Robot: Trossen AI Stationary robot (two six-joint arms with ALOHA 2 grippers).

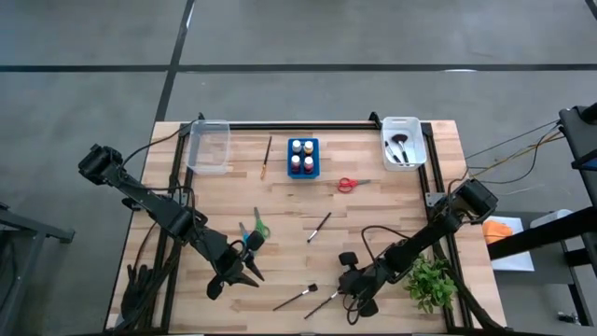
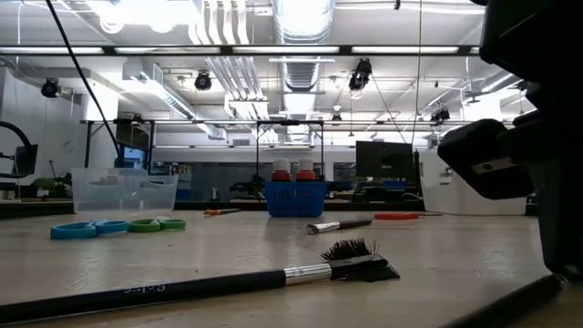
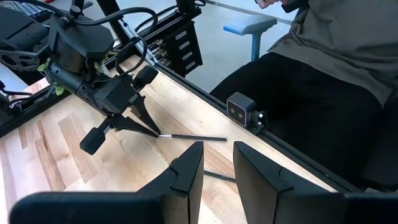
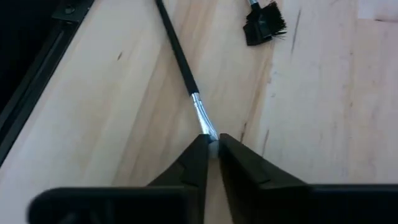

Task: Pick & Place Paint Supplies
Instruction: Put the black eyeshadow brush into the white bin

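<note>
Low view: thin black-handled brush bears faint unreadable lettering; right wrist view: gripper pinches a second brush's ferrule; left wrist view: gripper narrowly parted, empty.

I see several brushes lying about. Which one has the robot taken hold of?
The brush nearest the table's front edge: the right gripper is shut on its tip. The others lie untouched.

My right gripper has its dark fingers pinched on the silver ferrule of a thin black-handled brush lying on the pale wooden table; a second black-bristled brush head lies nearby.
</note>
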